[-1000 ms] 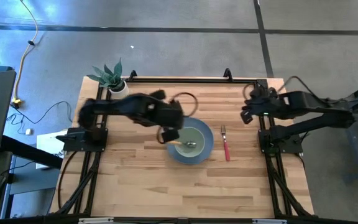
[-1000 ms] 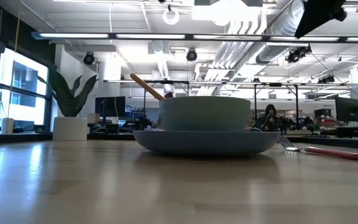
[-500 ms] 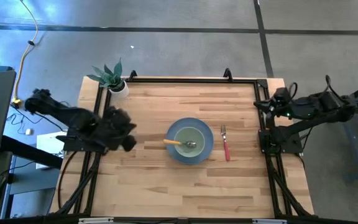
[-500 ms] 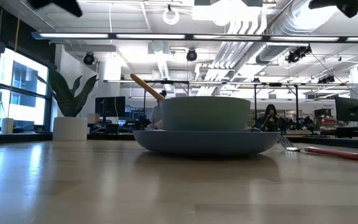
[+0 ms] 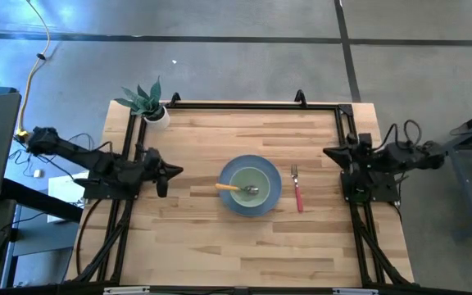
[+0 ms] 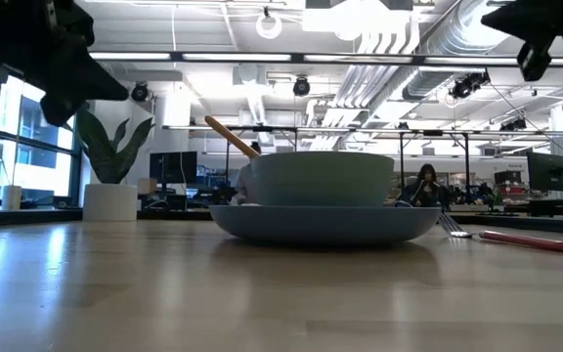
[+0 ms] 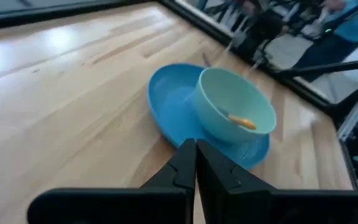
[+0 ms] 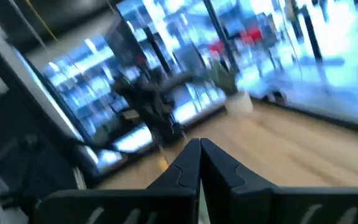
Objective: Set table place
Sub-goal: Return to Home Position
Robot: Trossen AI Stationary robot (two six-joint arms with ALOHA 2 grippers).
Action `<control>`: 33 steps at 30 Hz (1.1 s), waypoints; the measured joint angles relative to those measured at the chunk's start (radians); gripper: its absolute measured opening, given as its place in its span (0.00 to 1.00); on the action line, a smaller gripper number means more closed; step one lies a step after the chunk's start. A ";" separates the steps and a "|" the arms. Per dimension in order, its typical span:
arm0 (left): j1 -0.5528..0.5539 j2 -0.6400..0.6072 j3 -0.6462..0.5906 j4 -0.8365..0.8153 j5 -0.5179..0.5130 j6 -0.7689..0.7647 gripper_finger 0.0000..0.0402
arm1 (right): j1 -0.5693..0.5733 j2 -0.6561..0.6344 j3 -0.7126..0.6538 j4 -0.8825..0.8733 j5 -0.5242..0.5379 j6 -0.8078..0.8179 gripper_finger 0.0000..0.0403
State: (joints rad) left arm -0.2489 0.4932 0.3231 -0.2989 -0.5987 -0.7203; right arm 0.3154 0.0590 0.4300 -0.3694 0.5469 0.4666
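A pale green bowl [image 5: 251, 183] stands on a blue plate [image 5: 270, 202] in the middle of the light-wood table [image 5: 203, 238]. A spoon with a wooden handle [image 5: 226, 188] lies in the bowl, its handle leaning on the rim. A fork with a pink handle [image 5: 298, 193] lies on the table right of the plate. My left gripper [image 5: 173, 171] is shut and empty at the table's left edge, also seen in its wrist view [image 7: 195, 163]. My right gripper [image 5: 328, 152] is shut and empty at the right edge, also seen in its wrist view [image 8: 199, 163].
A potted plant [image 5: 147, 105] stands at the table's far left corner. A black metal frame [image 5: 252, 105] runs along the table's edges. Bare wood lies in front of the plate toward the near edge.
My left gripper has drawn back from the bowl to the table's left edge. My right arm has folded back over the right edge. Bowl, plate, spoon and fork have stayed where they were.
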 joint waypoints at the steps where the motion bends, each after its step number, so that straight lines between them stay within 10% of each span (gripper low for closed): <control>1: 0.023 -0.027 -0.018 0.024 0.022 0.029 0.00 | -0.001 -0.037 -0.037 0.061 -0.010 -0.033 0.00; 14: 0.325 -0.320 -0.075 -0.016 0.376 0.340 0.00 | -0.059 -0.056 -0.187 0.077 0.005 -0.032 0.00; 33: 0.360 -0.487 -0.179 -0.121 0.422 0.332 0.00 | -0.082 -0.058 -0.362 0.246 -0.049 -0.088 0.00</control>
State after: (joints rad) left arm 0.1112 0.0063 0.1441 -0.4198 -0.1771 -0.3886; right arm 0.2333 0.0013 0.0685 -0.1236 0.4978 0.3790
